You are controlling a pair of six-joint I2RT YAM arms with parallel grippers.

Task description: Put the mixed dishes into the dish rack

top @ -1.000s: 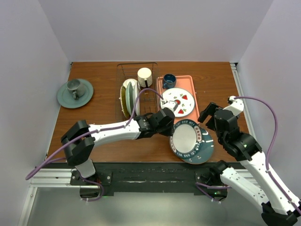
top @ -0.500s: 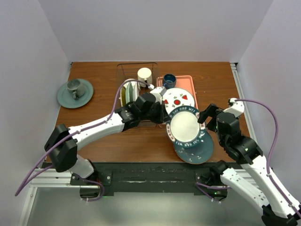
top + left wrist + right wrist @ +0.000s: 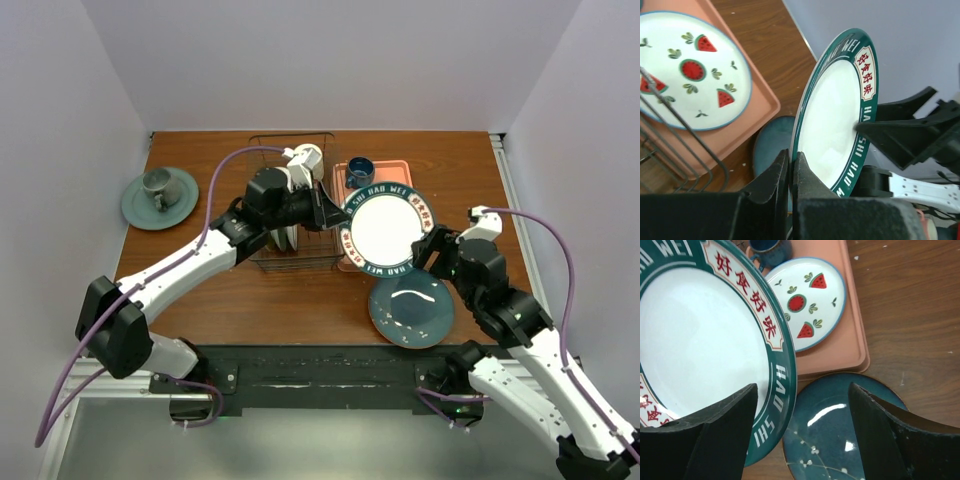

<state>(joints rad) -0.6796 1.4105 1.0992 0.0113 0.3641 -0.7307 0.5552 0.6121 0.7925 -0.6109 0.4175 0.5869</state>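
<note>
Jaws of the left gripper (image 3: 791,161) are clamped tight on the rim of the teal-rimmed plate (image 3: 385,228), holding it tilted above the pink tray (image 3: 402,172), just right of the dish rack (image 3: 292,136). Right gripper (image 3: 802,390) jaws stand wide open astride the plate's opposite rim, gripping nothing.

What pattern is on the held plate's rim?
Dark green round plate: white letters, red characters; right wrist view.

White-shelled left arm (image 3: 190,267) and right arm (image 3: 558,368); black joints; purple cables (image 3: 212,195); black left gripper (image 3: 791,162), right gripper (image 3: 802,390).
</note>
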